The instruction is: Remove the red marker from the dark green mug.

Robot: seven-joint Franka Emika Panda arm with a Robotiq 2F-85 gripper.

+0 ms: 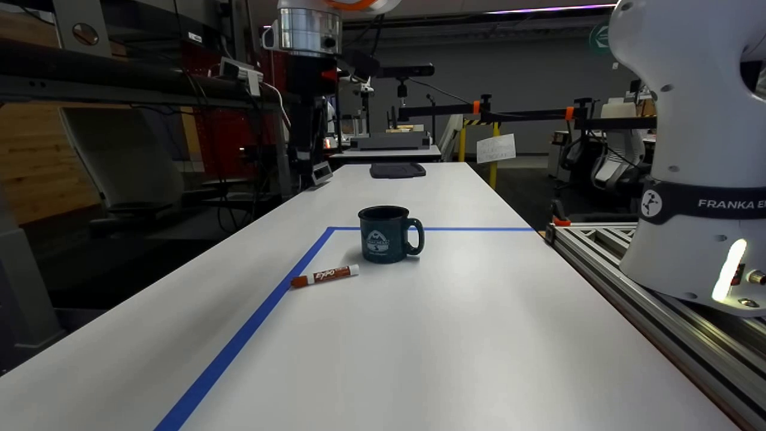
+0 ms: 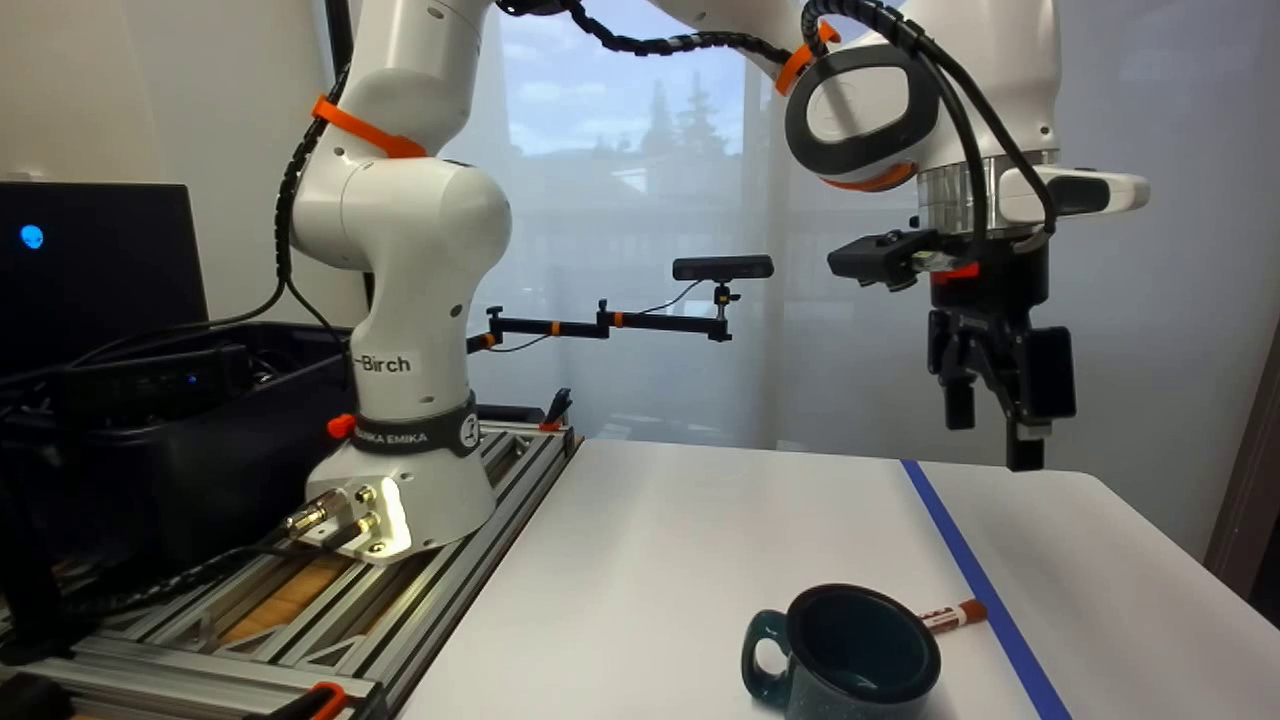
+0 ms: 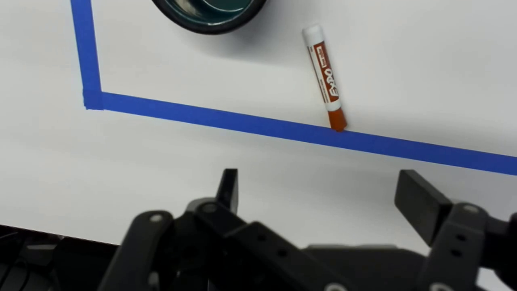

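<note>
The dark green mug (image 1: 382,239) stands upright on the white table. It also shows in an exterior view (image 2: 862,645), where nothing shows inside it, and partly at the top of the wrist view (image 3: 210,28). The red marker (image 1: 326,275) lies flat on the table beside the mug, apart from it, with its red-brown cap at the blue tape. It also shows in the wrist view (image 3: 325,76) and partly behind the mug in an exterior view (image 2: 955,616). My gripper (image 3: 318,170) is open and empty, raised above the table (image 2: 992,430), outside the tape line from the marker.
Blue tape (image 1: 239,341) marks lines on the white table (image 1: 455,335). A dark flat object (image 1: 398,170) lies at the table's far end. The robot's base rail (image 2: 500,530) runs along one edge. A camera on a black arm (image 2: 722,268) stands beyond the table.
</note>
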